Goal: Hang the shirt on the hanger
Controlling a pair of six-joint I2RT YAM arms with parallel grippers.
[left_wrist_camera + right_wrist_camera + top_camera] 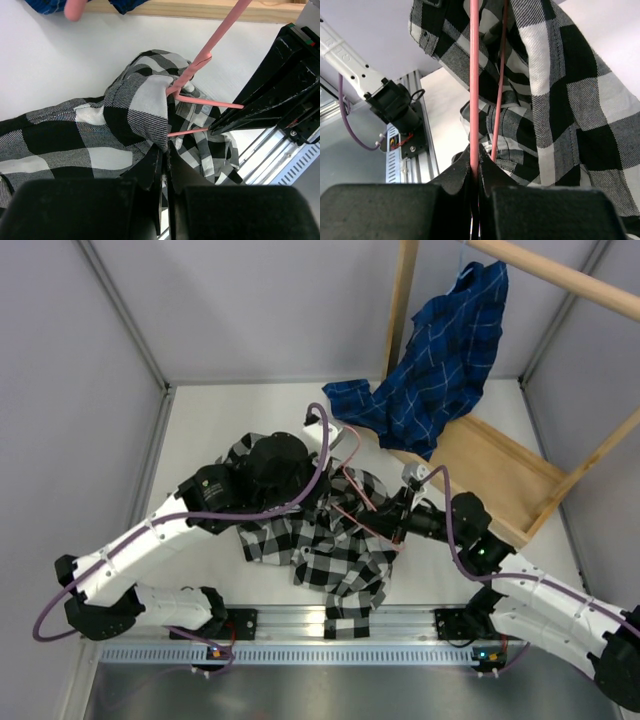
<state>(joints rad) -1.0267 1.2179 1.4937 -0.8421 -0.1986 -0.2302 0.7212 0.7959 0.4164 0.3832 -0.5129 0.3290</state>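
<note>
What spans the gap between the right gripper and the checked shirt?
The pink hanger, pinched by the right gripper, runs up into the shirt; the right wrist view shows it.

Left arm (140, 540) and right arm (545, 600), white link shells with black joint housings, purple cables (325, 445) ran along each, left claw (162, 152) and right claw (475, 157) were matte black with tapered fingers, black bases (215, 622), a small green light (481, 551) glowed on the right arm.
</note>
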